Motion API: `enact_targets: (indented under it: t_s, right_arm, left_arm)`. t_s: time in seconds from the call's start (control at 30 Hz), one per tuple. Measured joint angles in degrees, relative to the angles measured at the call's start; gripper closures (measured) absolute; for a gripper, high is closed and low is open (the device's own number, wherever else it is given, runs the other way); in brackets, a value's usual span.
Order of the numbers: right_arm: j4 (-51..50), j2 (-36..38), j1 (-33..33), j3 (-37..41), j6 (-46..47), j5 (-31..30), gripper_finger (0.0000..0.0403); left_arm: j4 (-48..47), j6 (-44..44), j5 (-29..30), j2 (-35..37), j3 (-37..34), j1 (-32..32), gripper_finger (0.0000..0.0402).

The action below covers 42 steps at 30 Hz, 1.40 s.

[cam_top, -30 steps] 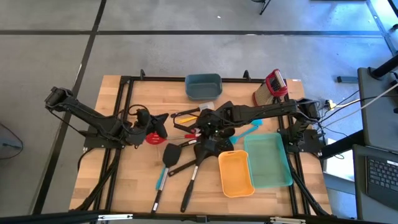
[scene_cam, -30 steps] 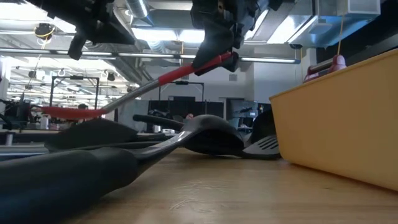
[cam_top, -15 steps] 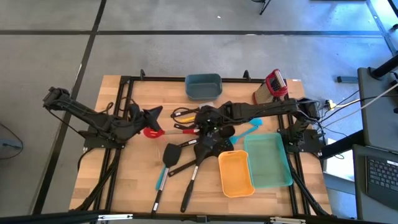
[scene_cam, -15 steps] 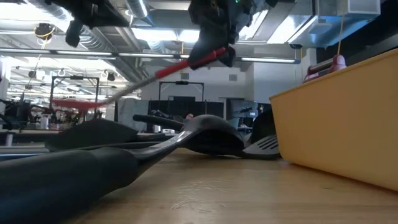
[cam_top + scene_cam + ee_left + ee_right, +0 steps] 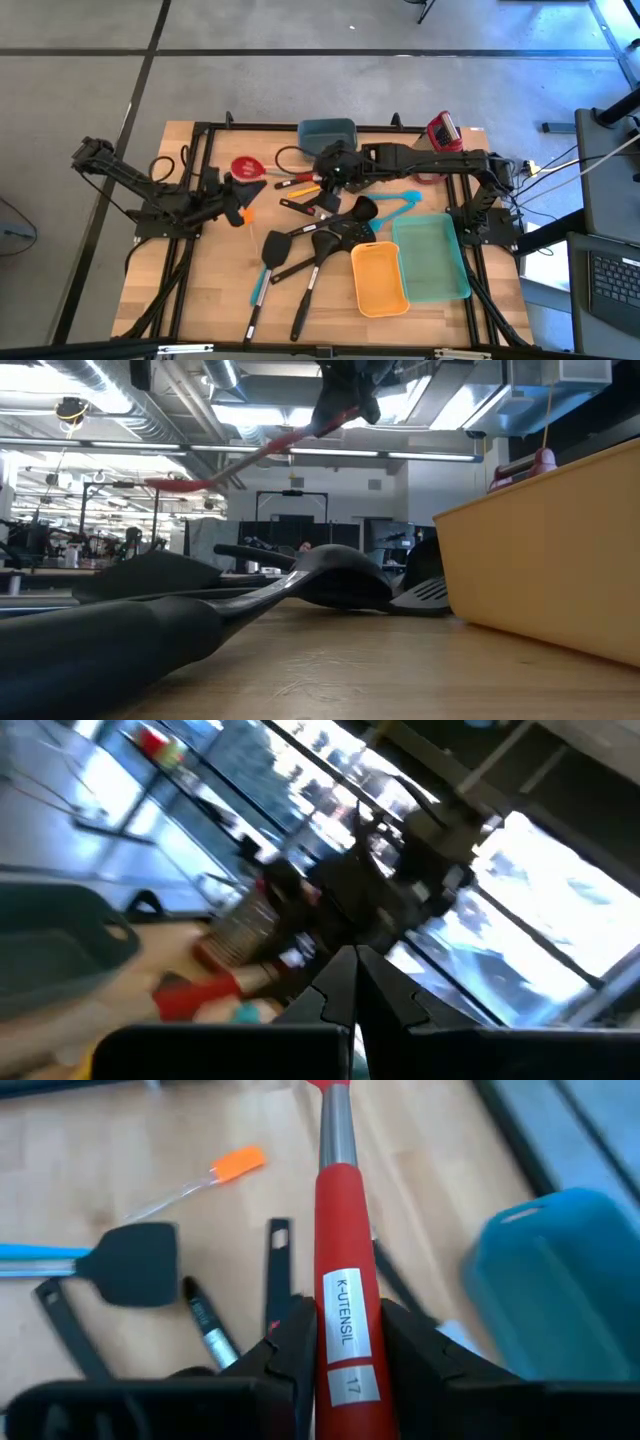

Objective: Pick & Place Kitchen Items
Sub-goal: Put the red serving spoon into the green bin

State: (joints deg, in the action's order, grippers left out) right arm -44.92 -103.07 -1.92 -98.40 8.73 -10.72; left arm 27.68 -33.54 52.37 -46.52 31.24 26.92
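A red spoon hangs in the air over the table's far middle, its round head toward the left and its red handle in my right gripper, which is shut on it. In the low view the spoon's head is well above the other kitchen items. Black turners and ladles lie in a heap at the middle, with a teal spatula beside them. An orange-headed spatula lies on the wood by my left gripper, which is shut, raised and holds nothing. My right gripper pinches the spoon's red handle near its free end, at the white label, between its two fingers. It comes slanting down from the table's right. The handle runs on forward past the fingertips. The spoon is lifted clear, slanting, head lower than the grip.
A dark blue-grey bin stands at the far edge, right beside the raised gripper. An orange bin and a teal bin stand at the near right. A red object sits at the far right corner.
My right gripper has risen and gone toward the far edge with the red spoon; the spoon's head has swung up off the table and toward the far edge. My left gripper has drawn back toward the left edge, risen and tipped upward, staying shut.
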Motion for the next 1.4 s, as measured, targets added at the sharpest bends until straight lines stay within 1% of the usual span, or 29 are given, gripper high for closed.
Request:
enact_targets:
  t_s: [0.07, 0.17, 0.27, 0.43, 0.57, 0.67, 0.77, 0.83, 0.87, 0.93, 1.0, 1.07, 1.17, 1.3, 1.4]
  right_arm:
    - [-0.6, -0.1, -0.5, -0.4, -0.3, -0.5, 0.0311]
    - [-1.0, -0.1, -1.1, -1.3, -0.7, -1.2, 0.0311]
    - [-1.2, -0.1, -1.7, -1.4, -1.2, -1.3, 0.0311]
    - [-1.2, -0.1, -2.6, -1.4, -1.3, -1.3, 0.0311]
    - [-1.3, -0.1, -2.6, -1.4, -1.3, -1.2, 0.0311]
    - [-1.7, -0.1, -2.5, -1.4, -1.3, -1.0, 0.0311]
    - [-1.6, -0.1, -2.5, -1.4, -1.2, -0.5, 0.0311]
    - [-1.6, -0.1, -2.5, -1.4, -1.1, 0.3, 0.0311]
    - [-1.6, -0.1, -2.5, -1.4, -1.1, 0.4, 0.0311]
    - [-1.6, -0.1, -2.5, -1.4, -1.1, 0.4, 0.0311]
    - [-1.6, -0.1, -2.5, -1.4, -1.1, 0.4, 0.0311]
    - [-1.6, -0.1, -2.5, -1.4, -1.1, 0.4, 0.0311]
    - [-1.6, -0.1, -2.5, -1.4, -1.1, 0.4, 0.0311]
    - [-1.7, 0.0, -2.5, -1.4, -1.1, 0.4, 0.0311]
    - [-4.1, 0.1, -2.5, -2.9, -1.1, 0.5, 0.0311]
  left_arm:
    - [-0.2, -1.6, 0.1, -0.2, 0.0, 1.6, 0.0400]
    - [-0.4, -4.1, 1.9, -1.6, 0.0, 4.1, 0.0400]
    - [-0.4, -7.8, 5.8, -4.0, 0.0, 6.5, 0.0400]
    - [-0.5, -17.3, 13.6, -10.3, 0.0, 10.5, 0.0400]
    - [0.0, -22.4, 16.7, -15.1, 0.0, 15.2, 0.0400]
    - [2.4, -24.0, 22.8, -18.3, 0.0, 21.3, 0.0400]
    - [3.7, -26.3, 31.3, -21.3, 0.0, 27.3, 0.0400]
    - [2.7, -30.0, 36.0, -23.2, 0.0, 30.7, 0.0400]
    - [1.3, -32.7, 36.6, -24.1, 0.0, 32.0, 0.0400]
    - [-2.8, -39.3, 37.1, -25.8, 0.0, 33.3, 0.0400]
    - [-4.4, -44.9, 37.6, -27.6, 0.0, 33.9, 0.0400]
    - [-4.7, -47.3, 37.5, -29.3, 0.0, 34.2, 0.0400]
    - [-4.3, -47.6, 36.7, -29.8, 0.0, 34.0, 0.0400]
    - [-3.0, -43.5, 28.8, -29.9, -0.1, 33.4, 0.0400]
    - [1.0, -40.2, 25.2, -30.4, 0.0, 33.6, 0.0400]
